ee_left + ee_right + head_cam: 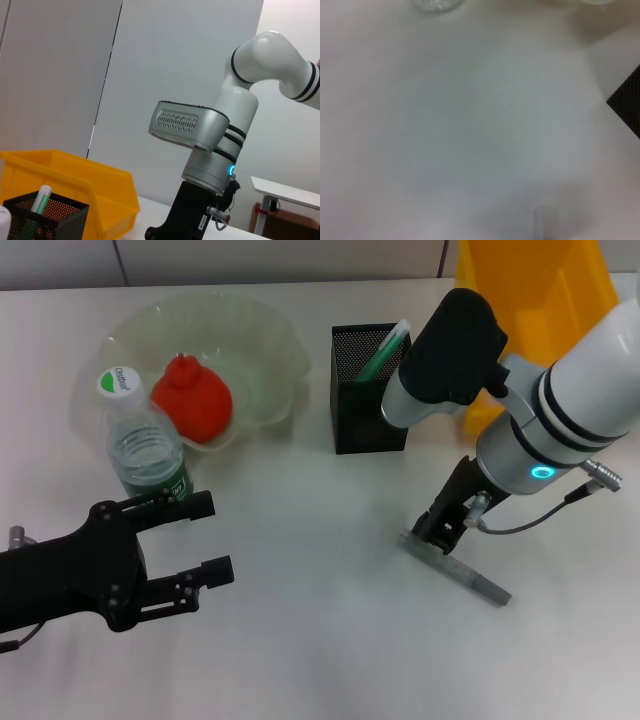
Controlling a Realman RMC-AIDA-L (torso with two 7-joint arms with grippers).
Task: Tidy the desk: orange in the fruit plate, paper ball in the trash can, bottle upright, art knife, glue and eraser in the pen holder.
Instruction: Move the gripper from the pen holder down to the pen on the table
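grey art knife (457, 566) lay flat on the desk (320, 640) w/ right gripper (440, 528) lowered onto its far end to grab it, jaw state unclear; left gripper (205, 537) idled, jaws apart.

The left claw (200, 540) sits near on the left, its black arm lying low and reaching rightward, fingers spread apart with nothing between them. The right arm bends down from the far right, its claw (440, 530) pointing downward at the surface.
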